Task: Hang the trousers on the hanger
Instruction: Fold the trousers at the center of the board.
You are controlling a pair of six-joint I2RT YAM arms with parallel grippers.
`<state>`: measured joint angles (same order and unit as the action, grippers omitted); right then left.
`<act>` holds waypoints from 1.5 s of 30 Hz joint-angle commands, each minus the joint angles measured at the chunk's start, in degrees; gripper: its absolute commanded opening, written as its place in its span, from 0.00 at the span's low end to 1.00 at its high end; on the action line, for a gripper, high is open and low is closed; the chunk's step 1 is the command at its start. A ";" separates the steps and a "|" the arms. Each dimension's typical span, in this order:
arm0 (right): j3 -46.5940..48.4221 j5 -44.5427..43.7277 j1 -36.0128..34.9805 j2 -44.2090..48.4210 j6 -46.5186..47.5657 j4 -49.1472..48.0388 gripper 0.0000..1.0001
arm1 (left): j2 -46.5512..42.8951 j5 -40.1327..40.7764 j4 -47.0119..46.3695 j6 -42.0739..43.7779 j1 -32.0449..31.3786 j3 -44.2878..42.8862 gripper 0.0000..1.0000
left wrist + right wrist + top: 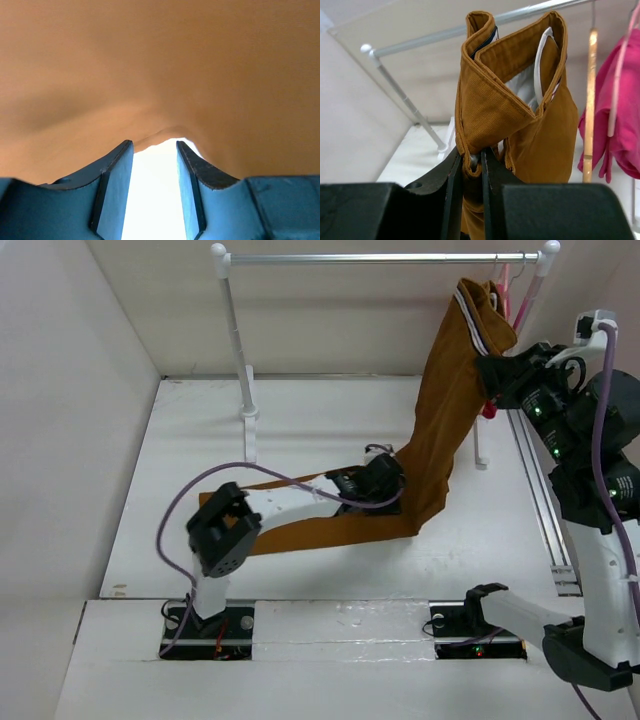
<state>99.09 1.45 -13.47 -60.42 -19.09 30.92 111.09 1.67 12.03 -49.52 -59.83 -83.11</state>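
From the table's (300,420) centre the trousers (445,430) rose toward 2 o'clock, below the clothes rail (380,258); the hanger (591,100) hung at their 3 o'clock.

Raised trousers (450,410) crowd the right end of the rail (380,258); open room lies under its left stretch.

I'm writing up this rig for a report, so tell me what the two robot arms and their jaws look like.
Both arms have white links with bulky black joints. The left arm trails a looping purple cable. The right arm has its own purple lead and small green lights. Each stands on a black base plate. The jaws are dark, flat-faced paired blades.
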 commanded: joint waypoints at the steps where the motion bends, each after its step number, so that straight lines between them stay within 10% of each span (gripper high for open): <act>1: -0.48 3.91 -2.86 -0.13 1.94 -8.24 0.00 | -16.83 9.19 4.84 1.00 3.22 6.62 0.35; 8: 1.19 0.15 -18.12 -7.59 5.82 -9.82 0.00 | -48.04 18.98 10.37 3.81 18.58 18.59 0.35; 13: 6.19 -6.37 -30.98 -15.76 8.80 -10.70 0.00 | -61.15 16.70 15.29 7.94 40.91 19.22 0.36; 23: 12.28 -9.45 -50.05 -38.95 12.50 -18.86 0.00 | -65.56 28.82 19.95 6.45 42.61 11.84 0.37; 25: 10.78 -9.19 -53.91 -42.04 12.24 -21.41 0.13 | -65.82 31.18 21.01 7.15 42.61 10.43 0.37; 30: 4.83 1.96 -54.73 -47.77 7.84 -24.76 0.90 | -68.45 36.64 23.56 9.87 42.61 7.26 0.38; 32: 0.78 2.76 -52.81 -44.10 7.23 -26.42 0.96 | -68.46 37.35 24.26 11.10 42.61 6.47 0.38; 37: -12.75 4.09 -44.64 -31.89 7.57 -26.88 0.82 | -68.11 28.87 22.26 10.14 42.61 13.57 0.39; 39: -21.10 2.16 -39.30 -24.33 8.10 -24.68 0.28 | -66.28 23.23 19.02 9.88 42.61 21.30 0.39; 41: -29.25 2.32 -34.80 -19.93 9.50 -21.62 0.00 | -61.90 14.26 17.68 8.92 42.61 28.40 0.39; 44: -35.18 2.77 -26.36 -13.50 14.16 -14.35 0.00 | -56.79 5.64 14.43 6.37 43.22 36.66 0.40; 45: -37.54 1.90 -24.51 -11.67 14.69 -11.26 0.17 | -56.34 4.06 11.90 6.19 43.22 38.71 0.39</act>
<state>66.37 3.36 -40.53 -74.70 -8.56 12.21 51.83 16.62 27.09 -41.45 -17.12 -50.33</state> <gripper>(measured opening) 0.129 0.393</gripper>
